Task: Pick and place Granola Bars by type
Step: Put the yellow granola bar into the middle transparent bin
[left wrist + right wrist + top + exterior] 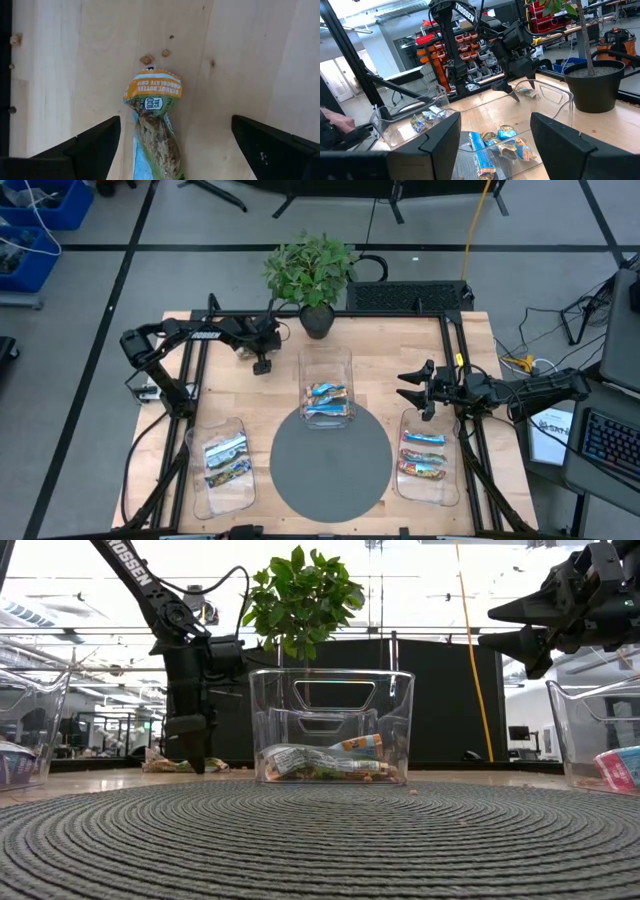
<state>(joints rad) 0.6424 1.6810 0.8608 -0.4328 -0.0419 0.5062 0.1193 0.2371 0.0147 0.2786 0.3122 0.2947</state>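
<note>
Wrapper first, from the left wrist: lone orange-ended granola bar (153,125) lying flat on the bare counter (60,60), centred between the spread fingers of the left claw (176,122), wide open and empty; three crumbs (146,59) beyond it. Best done by dropping straight down, closing across the bar's narrow middle, keeping the fingertips off the wood. From above: that claw near the counter's far edge, toward the far-left corner, beside the middle tray (345,360); right claw (418,390) open too, holding nothing, by the right edge over the right tray (455,480). Three trays; seemingly two bars in the left tray (195,490), three in the right, several in the middle.
</note>
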